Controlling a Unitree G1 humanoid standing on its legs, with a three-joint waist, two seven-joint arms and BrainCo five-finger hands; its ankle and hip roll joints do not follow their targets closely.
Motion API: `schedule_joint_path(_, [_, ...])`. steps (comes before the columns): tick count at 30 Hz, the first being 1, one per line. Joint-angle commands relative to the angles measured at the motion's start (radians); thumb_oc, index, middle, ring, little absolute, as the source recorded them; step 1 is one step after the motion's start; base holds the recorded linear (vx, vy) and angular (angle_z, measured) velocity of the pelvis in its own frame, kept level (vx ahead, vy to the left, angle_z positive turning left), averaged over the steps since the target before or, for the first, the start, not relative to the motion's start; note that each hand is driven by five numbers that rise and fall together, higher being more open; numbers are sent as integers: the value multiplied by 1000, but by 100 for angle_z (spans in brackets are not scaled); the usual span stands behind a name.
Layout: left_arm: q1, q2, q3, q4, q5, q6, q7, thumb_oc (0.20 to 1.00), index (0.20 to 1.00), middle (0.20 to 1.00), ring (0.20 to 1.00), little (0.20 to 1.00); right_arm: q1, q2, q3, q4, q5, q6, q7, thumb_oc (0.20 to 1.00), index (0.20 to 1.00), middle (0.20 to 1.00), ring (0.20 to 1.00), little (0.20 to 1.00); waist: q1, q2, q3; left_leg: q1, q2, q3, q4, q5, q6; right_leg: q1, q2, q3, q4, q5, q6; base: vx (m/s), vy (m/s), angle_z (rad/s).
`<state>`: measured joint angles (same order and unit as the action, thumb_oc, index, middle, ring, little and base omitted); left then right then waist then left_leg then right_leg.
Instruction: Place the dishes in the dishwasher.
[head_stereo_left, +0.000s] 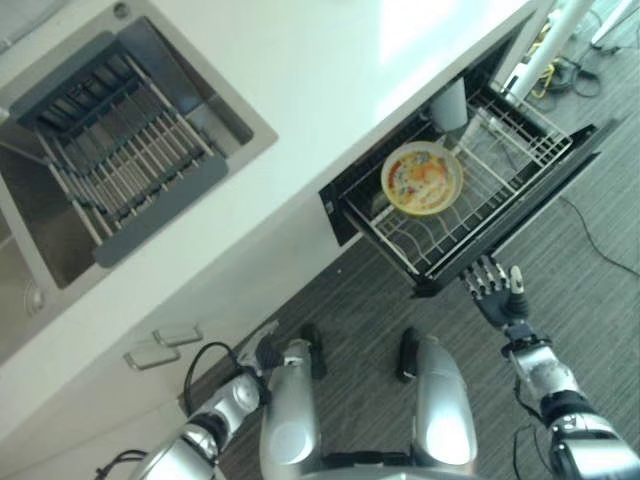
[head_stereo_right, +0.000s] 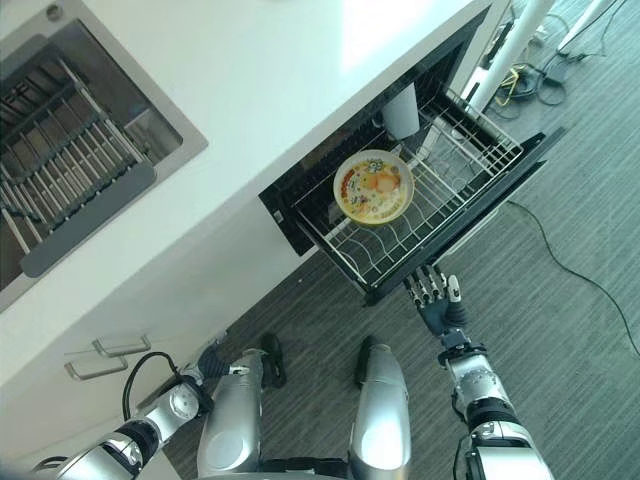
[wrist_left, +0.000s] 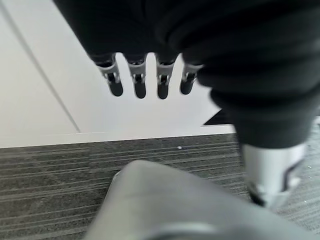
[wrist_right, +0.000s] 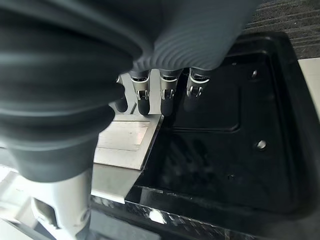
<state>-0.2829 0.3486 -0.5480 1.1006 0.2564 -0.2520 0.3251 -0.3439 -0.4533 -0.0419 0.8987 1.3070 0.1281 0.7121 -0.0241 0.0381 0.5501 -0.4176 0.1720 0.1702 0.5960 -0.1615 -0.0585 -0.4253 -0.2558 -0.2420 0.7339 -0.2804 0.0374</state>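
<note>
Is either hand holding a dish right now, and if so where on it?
Nothing is held. The right hand is open at the dishwasher door edge; the left hand hangs open. The plate lies in the rack.

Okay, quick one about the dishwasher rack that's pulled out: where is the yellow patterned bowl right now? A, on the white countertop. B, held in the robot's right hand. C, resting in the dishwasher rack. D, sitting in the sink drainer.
C: the yellow patterned bowl lies in the wire dishwasher rack, near a white cup, while the right hand hovers with straight fingers at the open dishwasher door's edge, holding nothing.
</note>
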Motion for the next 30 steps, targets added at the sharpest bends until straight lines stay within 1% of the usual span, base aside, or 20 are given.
schedule_joint_path(1, [52,10,5,-25,11,-37,18,1000,1000,1000,1000,1000,-76,-28,51,-79,-11,74,215,1000,1000,1000,1000,1000,26,19,-30,85,-71,-9,-116,15,62,69,32,-16,94,-92,-50,15,-6,18])
schedule_joint_path(2, [54,17,3,-30,11,-48,20,1000,1000,1000,1000,1000,-105,-33,73,-94,-13,97,246,1000,1000,1000,1000,1000,35,24,-30,72,-73,-12,-109,15,63,59,29,-18,106,-97,-53,14,-9,16])
schedule_joint_path(3, [55,21,0,-35,6,-56,26,1000,1000,1000,1000,1000,-129,-37,88,-106,-13,101,271,1000,1000,1000,1000,1000,42,28,-30,61,-75,-14,-104,16,63,49,27,-20,115,-101,-54,-5,-24,22])
schedule_joint_path(4, [55,32,0,-51,0,-68,31,1000,1000,1000,1000,1000,-181,-48,123,-141,-5,119,314,1000,1000,1000,1000,1000,58,36,-30,30,-76,-16,-94,19,65,23,22,-27,138,-105,-56,-18,-32,17])
schedule_joint_path(6, [54,46,-3,-64,4,-83,28,1000,1000,1000,1000,1000,-243,-55,148,-190,-9,133,338,1000,1000,1000,1000,1000,77,41,-30,6,-78,-20,-92,25,68,1,17,-37,158,-111,-57,-9,-27,17])
schedule_joint_path(8, [53,54,-7,-74,18,-98,29,1000,1000,1000,1000,1000,-301,-61,165,-226,-15,147,338,1000,1000,1000,1000,1000,94,43,-30,-14,-79,-25,-91,31,70,-16,15,-45,172,-113,-58,5,-8,37])
schedule_joint_path(10, [56,60,-18,-82,32,-116,29,1000,1000,1000,1000,1000,-368,-72,183,-253,-53,169,316,1000,1000,1000,1000,1000,114,45,-30,-33,-83,-37,-91,39,71,-30,14,-51,181,-112,-58,22,19,18])
schedule_joint_path(14, [66,73,-29,-97,49,-134,31,1000,1000,1000,1000,1000,-459,-101,210,-241,-120,191,275,1000,1000,1000,1000,1000,143,46,-30,-50,-89,-49,-98,51,74,-40,14,-63,177,-104,-58,22,35,17])
schedule_joint_path(15, [71,84,-33,-105,44,-131,23,1000,1000,1000,1000,1000,-499,-119,230,-225,-151,203,251,1000,1000,1000,1000,1000,157,45,-30,-54,-92,-58,-99,56,74,-38,14,-70,173,-99,-58,65,103,22])
schedule_joint_path(16, [76,92,-38,-111,37,-131,16,1000,1000,1000,1000,1000,-533,-130,251,-201,-184,191,211,1000,1000,1000,1000,1000,169,44,-30,-58,-94,-65,-100,60,74,-38,14,-73,170,-95,-59,89,135,11])
schedule_joint_path(17, [84,96,-42,-117,31,-136,15,1000,1000,1000,1000,1000,-565,-138,268,-169,-186,185,171,1000,1000,1000,1000,1000,177,45,-30,-59,-95,-69,-101,64,72,-36,14,-76,167,-93,-60,87,156,10])
schedule_joint_path(19, [102,105,-50,-130,24,-157,19,1000,1000,1000,1000,1000,-640,-156,299,-78,-217,135,119,1000,1000,1000,1000,1000,197,50,-30,-63,-96,-75,-104,70,69,-30,12,-82,157,-88,-63,81,180,15])
schedule_joint_path(21, [108,118,-60,-149,19,-165,18,1000,1000,1000,1000,1000,-723,-176,323,-10,-199,103,92,1000,1000,1000,1000,1000,220,52,-30,-67,-101,-78,-112,76,70,-28,9,-90,147,-82,-64,52,158,14])
schedule_joint_path(24, [111,152,-64,-184,17,-163,3,1000,1000,1000,1000,1000,-818,-198,338,42,-166,75,43,1000,1000,1000,1000,1000,248,47,-30,-81,-112,-85,-122,80,73,-31,8,-105,137,-75,-62,47,116,8])
schedule_joint_path(25, [115,164,-66,-194,18,-162,-1,1000,1000,1000,1000,1000,-856,-195,349,65,-171,45,16,1000,1000,1000,1000,1000,261,45,-30,-88,-115,-88,-126,82,74,-30,6,-113,129,-66,-59,67,141,12])
schedule_joint_path(29, [128,189,-67,-209,10,-167,-10,1000,1000,1000,1000,1000,-921,-187,376,102,-158,-9,-60,1000,1000,1000,1000,1000,285,45,-30,-96,-114,-86,-144,94,78,-30,-3,-127,93,-34,-48,57,151,8])
schedule_joint_path(30, [133,195,-66,-207,9,-174,-7,1000,1000,1000,1000,1000,-942,-182,381,120,-131,-15,-82,1000,1000,1000,1000,1000,292,44,-30,-98,-114,-85,-156,97,79,-29,-4,-127,68,-20,-40,25,91,2])
